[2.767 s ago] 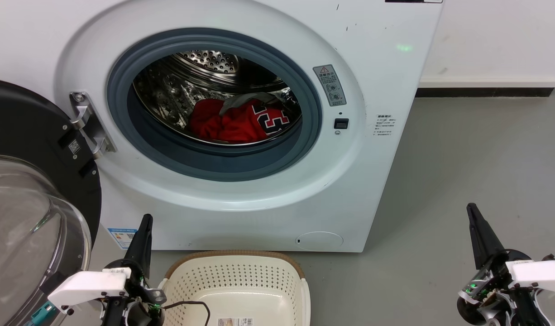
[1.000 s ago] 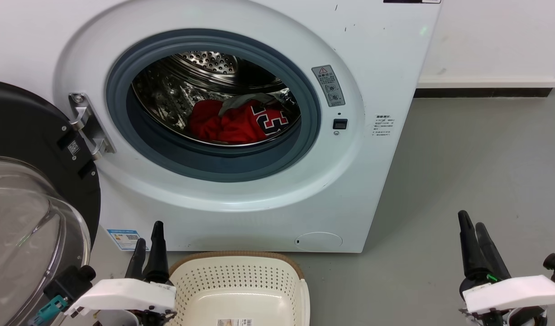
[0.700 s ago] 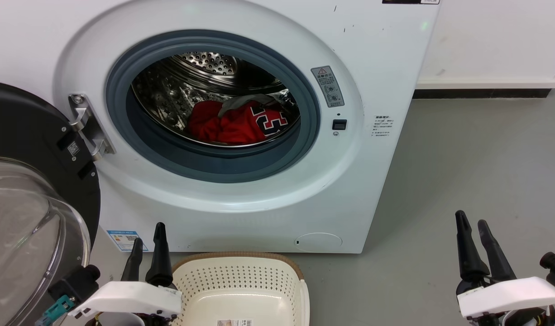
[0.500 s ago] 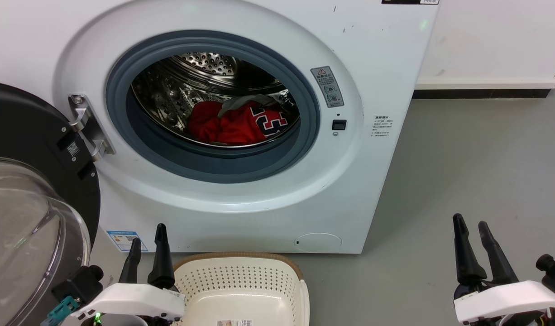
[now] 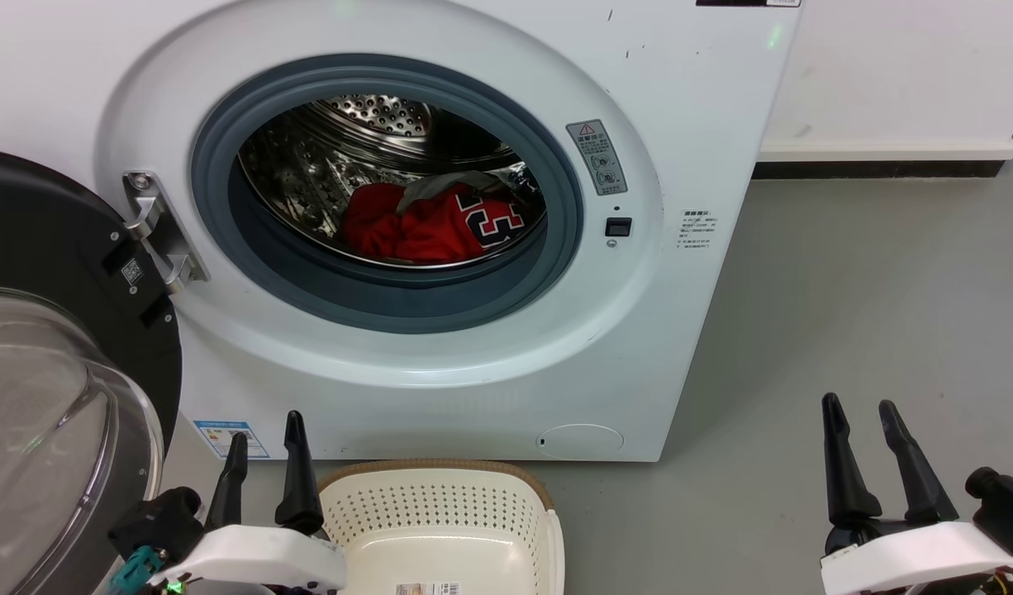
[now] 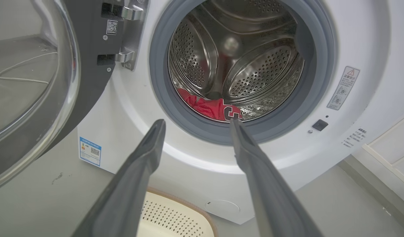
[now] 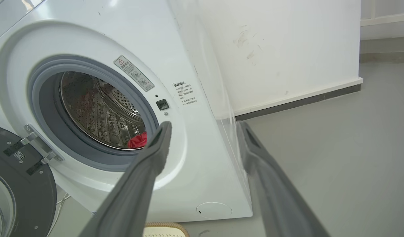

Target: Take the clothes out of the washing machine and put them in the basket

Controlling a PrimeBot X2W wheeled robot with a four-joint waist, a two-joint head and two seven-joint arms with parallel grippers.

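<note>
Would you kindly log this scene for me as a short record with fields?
clothes: red, in the drum
washer: door open, swung left
basket: on the floor before the washer, no clothes seen in it
left hand: open, holds nothing, beside the basket
right hand: open, holds nothing, over the floor

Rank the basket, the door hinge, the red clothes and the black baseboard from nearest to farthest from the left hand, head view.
1. basket, just right of the left hand.
2. door hinge, upper left.
3. red clothes, deep in the drum.
4. black baseboard, far right at the back.
</note>
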